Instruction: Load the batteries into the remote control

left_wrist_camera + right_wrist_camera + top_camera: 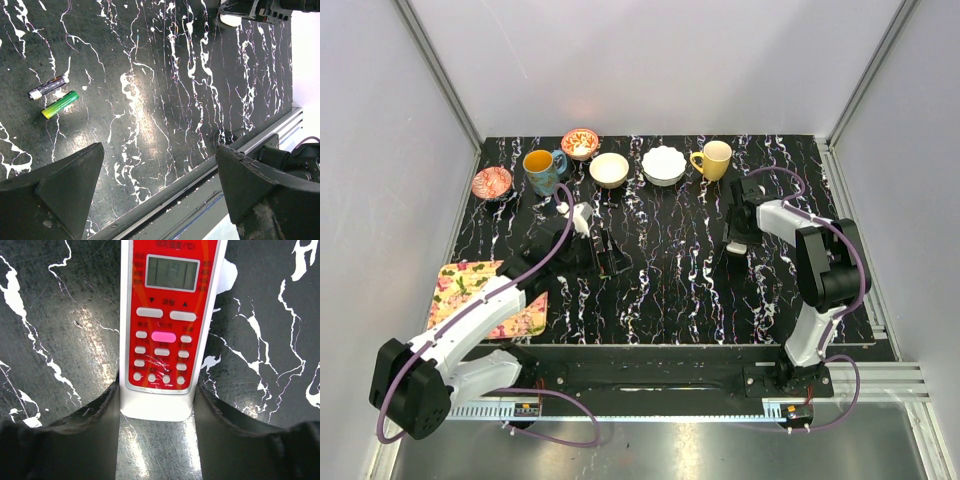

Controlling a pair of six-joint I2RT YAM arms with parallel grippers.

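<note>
The remote control [167, 315] lies face up on the black marbled table, white with a red button panel and a small screen. My right gripper [157, 390] has a finger pressed against each long side of its near end. In the top view the right gripper [734, 238] points down at the right half of the table and hides the remote. Two batteries lie side by side in the left wrist view: a dark one with a red tip [48, 87] and a green one [60, 104]. My left gripper [160, 150] hangs wide open above the table, to the right of them, holding nothing.
Along the back edge stand a red patterned bowl [492, 182], a blue mug [542, 165], a small patterned bowl [580, 142], a cream bowl [609, 169], a white scalloped bowl [663, 165] and a yellow mug [713, 159]. A floral cloth [470, 290] lies front left. The table's metal front rail [190, 185] runs under the left gripper.
</note>
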